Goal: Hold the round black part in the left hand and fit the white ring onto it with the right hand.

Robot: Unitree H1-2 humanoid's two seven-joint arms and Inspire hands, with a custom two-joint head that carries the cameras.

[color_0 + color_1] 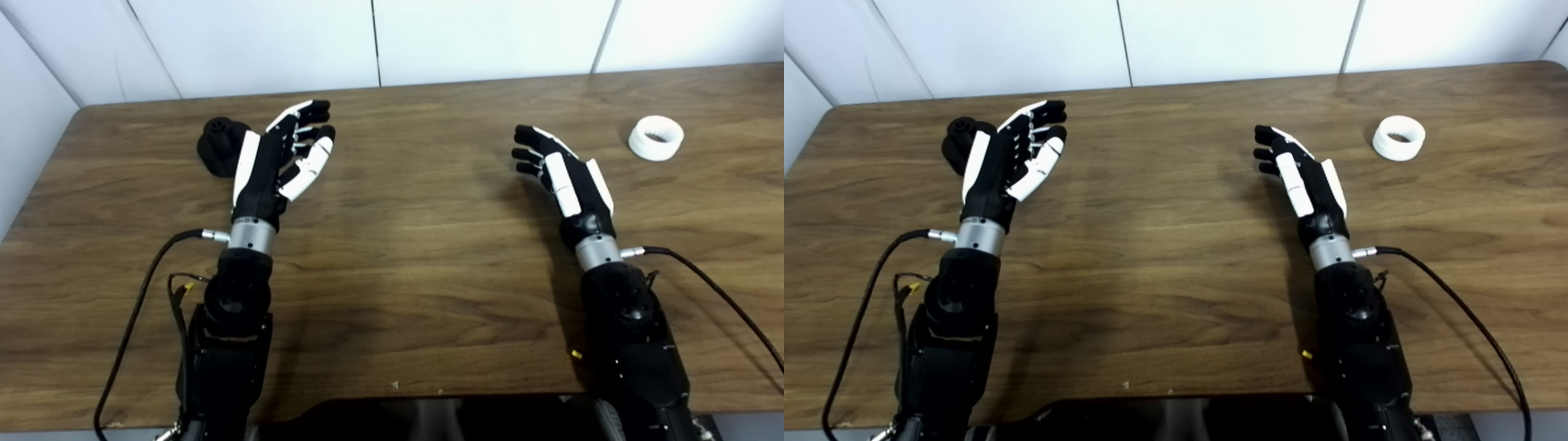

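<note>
The round black part point(217, 146) stands on the wooden table point(404, 245) at the far left, partly hidden behind my left hand point(278, 156). That hand is open and empty, fingers spread, just right of the part and not touching it. The white ring point(656, 138) lies flat at the far right. My right hand point(563, 171) is open and empty, well to the left of the ring. Both objects also show in the right eye view: the part point(958, 142) and the ring point(1399, 138).
White wall panels point(380, 43) stand behind the table's far edge. Black cables point(131, 318) run from both wrists over the table. A dark body part point(429, 416) sits at the near edge.
</note>
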